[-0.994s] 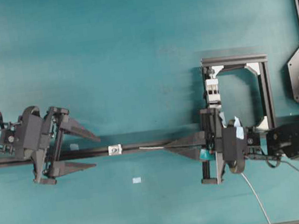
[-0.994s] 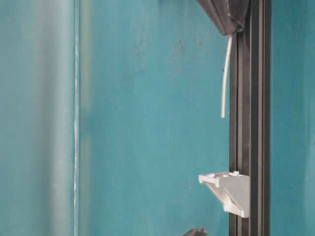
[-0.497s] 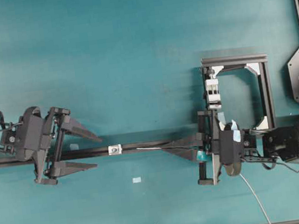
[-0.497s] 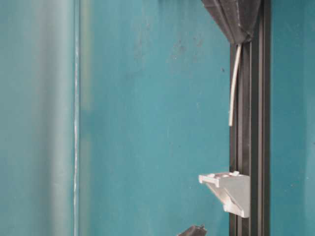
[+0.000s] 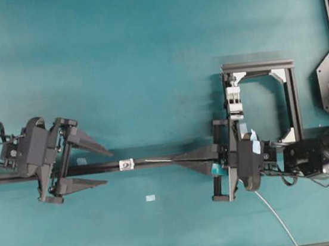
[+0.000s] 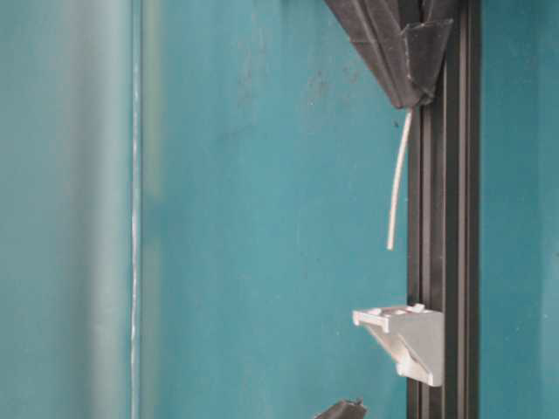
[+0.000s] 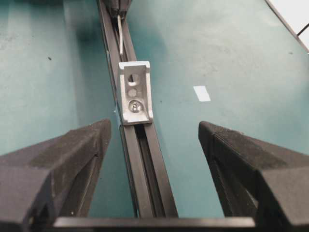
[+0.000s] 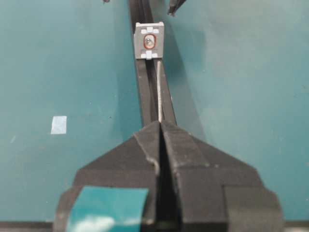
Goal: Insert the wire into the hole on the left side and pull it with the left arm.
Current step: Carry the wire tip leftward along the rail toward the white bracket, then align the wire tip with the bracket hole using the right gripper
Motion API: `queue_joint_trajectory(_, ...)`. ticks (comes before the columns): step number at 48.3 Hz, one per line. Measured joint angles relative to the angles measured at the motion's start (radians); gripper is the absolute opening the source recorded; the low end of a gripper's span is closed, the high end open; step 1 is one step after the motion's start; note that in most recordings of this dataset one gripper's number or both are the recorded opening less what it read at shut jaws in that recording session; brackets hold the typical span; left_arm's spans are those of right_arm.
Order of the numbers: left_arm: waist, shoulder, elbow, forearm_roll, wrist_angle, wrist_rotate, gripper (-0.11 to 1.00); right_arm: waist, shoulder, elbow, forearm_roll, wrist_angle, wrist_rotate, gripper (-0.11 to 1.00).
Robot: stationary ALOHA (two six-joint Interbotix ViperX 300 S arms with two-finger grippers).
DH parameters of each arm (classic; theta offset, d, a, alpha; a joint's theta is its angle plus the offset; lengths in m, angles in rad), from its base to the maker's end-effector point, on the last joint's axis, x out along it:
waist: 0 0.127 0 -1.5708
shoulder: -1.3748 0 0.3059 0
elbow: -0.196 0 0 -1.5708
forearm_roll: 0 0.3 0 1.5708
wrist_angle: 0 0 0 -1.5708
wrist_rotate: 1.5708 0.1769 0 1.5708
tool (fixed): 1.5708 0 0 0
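On the surface (image 5: 144, 53), the bracket (image 5: 126, 163) sits on the rail (image 5: 157, 161), between the left pincer (image 5: 100, 165) and the wire (image 5: 158, 160) held out by the right pincer (image 5: 177, 159).
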Motion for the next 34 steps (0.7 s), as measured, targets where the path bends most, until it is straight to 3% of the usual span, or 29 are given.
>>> queue_joint_trajectory(34, 0.000, 0.000, -0.002, 0.000, -0.002, 0.000, 0.91, -0.009, 0.009, -0.009, -0.002, -0.003, -0.003, 0.01)
